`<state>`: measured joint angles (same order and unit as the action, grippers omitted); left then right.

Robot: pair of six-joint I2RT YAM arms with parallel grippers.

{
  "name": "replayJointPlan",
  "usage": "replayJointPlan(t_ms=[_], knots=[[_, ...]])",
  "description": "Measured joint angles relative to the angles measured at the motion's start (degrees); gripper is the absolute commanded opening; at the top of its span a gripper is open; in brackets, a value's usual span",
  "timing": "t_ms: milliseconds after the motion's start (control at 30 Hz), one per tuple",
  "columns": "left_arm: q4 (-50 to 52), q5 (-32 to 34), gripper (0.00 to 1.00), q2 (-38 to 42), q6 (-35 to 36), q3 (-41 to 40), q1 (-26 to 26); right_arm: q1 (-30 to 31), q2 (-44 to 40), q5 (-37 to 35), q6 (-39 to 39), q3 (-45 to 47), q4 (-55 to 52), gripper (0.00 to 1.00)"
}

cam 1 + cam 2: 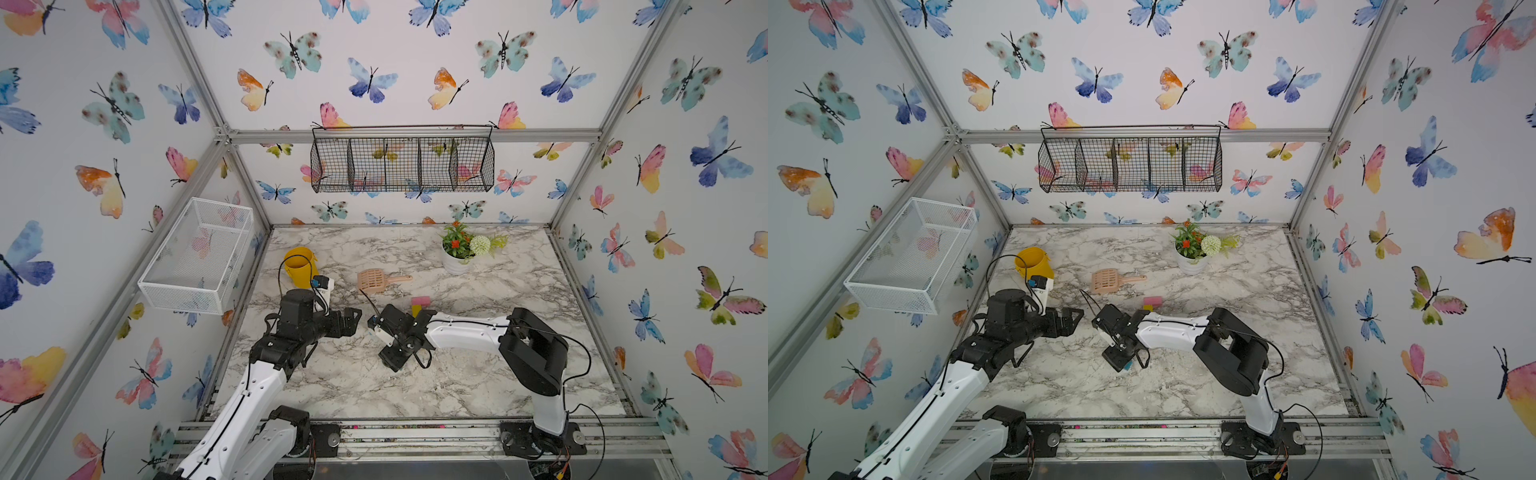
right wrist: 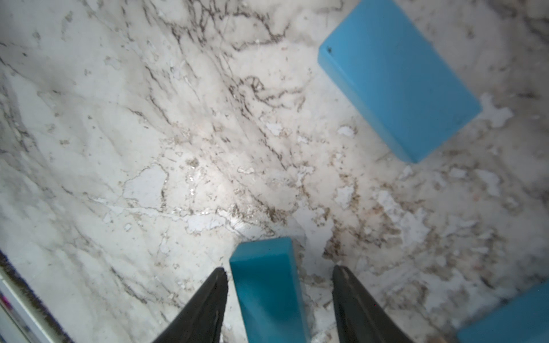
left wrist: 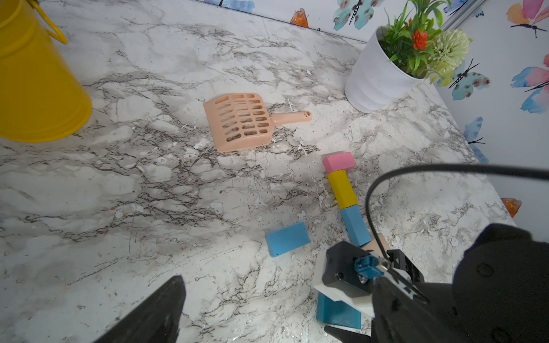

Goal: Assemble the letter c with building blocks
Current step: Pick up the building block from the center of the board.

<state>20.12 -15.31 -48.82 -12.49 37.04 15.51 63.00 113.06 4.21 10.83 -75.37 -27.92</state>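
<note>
A white wire-mesh basket (image 1: 195, 253) hung on the left wall, and below it a round yellow bucket (image 1: 298, 266) stood at the left edge of the grey-veined marble-patterned tabletop (image 1: 478, 374). Just in front of the bucket the left gripper (image 1: 356, 321) hovered with its jaws spread wide and nothing between them, pointing across toward the right arm. Beyond it the peach slotted plastic scoop (image 1: 380, 280) lay flat, its handle toward the right. Near the middle the right gripper (image 2: 279, 268) pointed down at the table, released. Its two black fingers (image 2: 208, 303) straddled a teal rectangular block (image 2: 267, 291), one finger just beside the block and the other clearly apart from it, so nothing was clamped. A loose light blue rectangular block (image 3: 287, 239) lay flat near by, apart from the rest. The letter c was only partly built, just right of the right wrist in both top views. A pink rectangular block (image 3: 339, 161) lay crosswise at the far end, touching a yellow rectangular block (image 3: 343, 190). The yellow one met a second light blue block (image 3: 355, 225) end to end in a straight line. A tan wooden block (image 3: 378, 243) showed at that line's near end, mostly hidden behind the right wrist. Toward the back right stood a white pot of artificial flowers (image 1: 455, 262)
</note>
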Motion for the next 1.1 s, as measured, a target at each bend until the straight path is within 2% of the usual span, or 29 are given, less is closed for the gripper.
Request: replayJointPlan(t_ms=[333, 400, 467, 500, 800, 933, 1100], knots=[[0.09, 0.04, 0.98, 0.0, 0.0, 0.0, 0.0, 0.0, 0.0, -0.79, -0.2, -0.44, -2.95, 0.51], [0.11, 0.04, 0.98, 0.0, 0.0, 0.0, 0.0, 0.0, 0.0, -0.79, -0.22, -0.44, -3.37, 0.46], [0.11, 0.04, 0.98, 0.0, 0.0, 0.0, 0.0, 0.02, 0.0, -0.79, -0.13, -0.44, -3.58, 0.32], [0.11, 0.04, 0.98, 0.02, 0.0, 0.0, 0.0, 0.04, 0.0, -0.83, -0.17, -0.42, -3.69, 0.29], [0.13, 0.11, 0.98, 0.07, 0.0, 0.0, 0.0, 0.04, -1.57, -1.75, -0.39, -0.35, -4.11, 0.22], [0.17, 0.2, 0.98, 0.42, 0.0, 0.0, 0.0, -0.17, -6.12, -5.11, -0.87, 0.0, -4.81, 0.17], [0.26, 0.2, 0.98, 1.18, 0.0, 0.0, 0.0, -3.48, -13.03, -10.25, -2.56, 1.68, -5.2, 0.17]])
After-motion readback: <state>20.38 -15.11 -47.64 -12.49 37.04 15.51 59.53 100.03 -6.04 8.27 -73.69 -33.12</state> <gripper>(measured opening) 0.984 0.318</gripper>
